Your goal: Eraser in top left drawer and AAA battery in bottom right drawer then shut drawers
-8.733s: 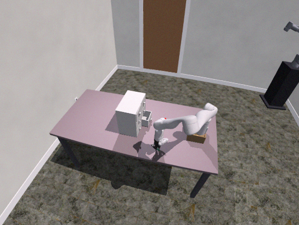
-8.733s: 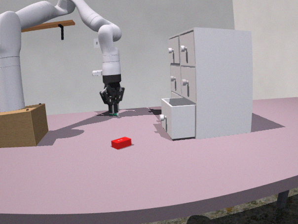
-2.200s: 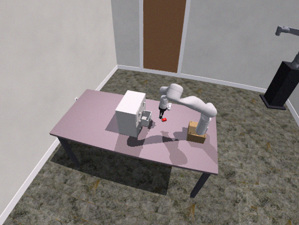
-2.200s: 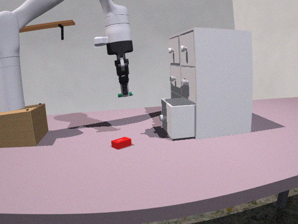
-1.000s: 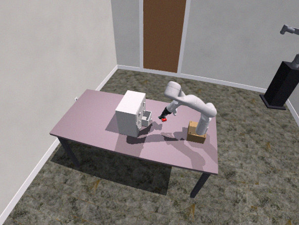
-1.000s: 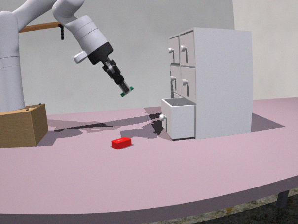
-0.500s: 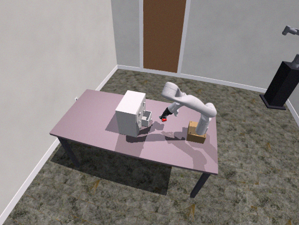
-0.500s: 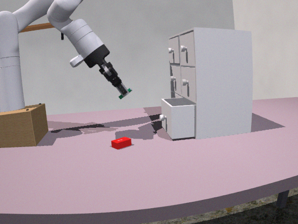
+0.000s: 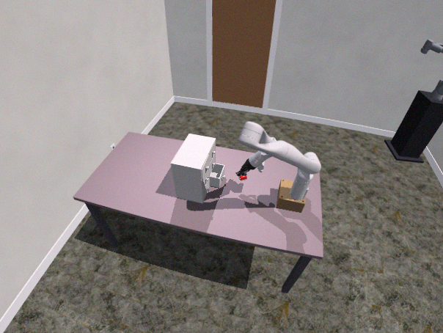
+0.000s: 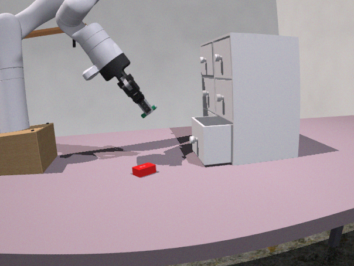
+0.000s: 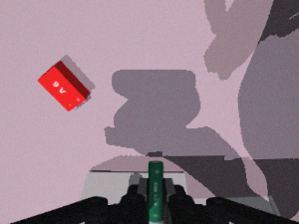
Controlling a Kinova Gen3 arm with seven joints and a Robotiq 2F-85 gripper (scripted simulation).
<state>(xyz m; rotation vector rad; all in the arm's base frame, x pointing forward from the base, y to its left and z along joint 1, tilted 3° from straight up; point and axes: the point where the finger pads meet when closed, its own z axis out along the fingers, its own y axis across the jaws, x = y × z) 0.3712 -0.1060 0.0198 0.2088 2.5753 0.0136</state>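
My gripper (image 9: 242,172) (image 10: 147,111) (image 11: 155,191) is shut on the green AAA battery (image 10: 143,115) (image 11: 155,188). It hangs tilted in the air, above the table and to the left of the chest in the exterior view. The red 9V battery (image 9: 243,177) (image 10: 143,169) (image 11: 65,88) lies flat on the pink table (image 9: 128,172) (image 10: 205,205), below and a little in front of the gripper. The small white chest (image 9: 191,165) (image 10: 264,96) stands upright. Its bottom-row right drawer (image 9: 217,174) (image 10: 212,143) is pulled out and looks empty. The other drawers are pushed in.
The arm's wooden base block (image 9: 290,198) (image 10: 23,149) stands on the table's right side, away from the chest. A black pedestal (image 9: 416,125) stands on the floor far off to the right.
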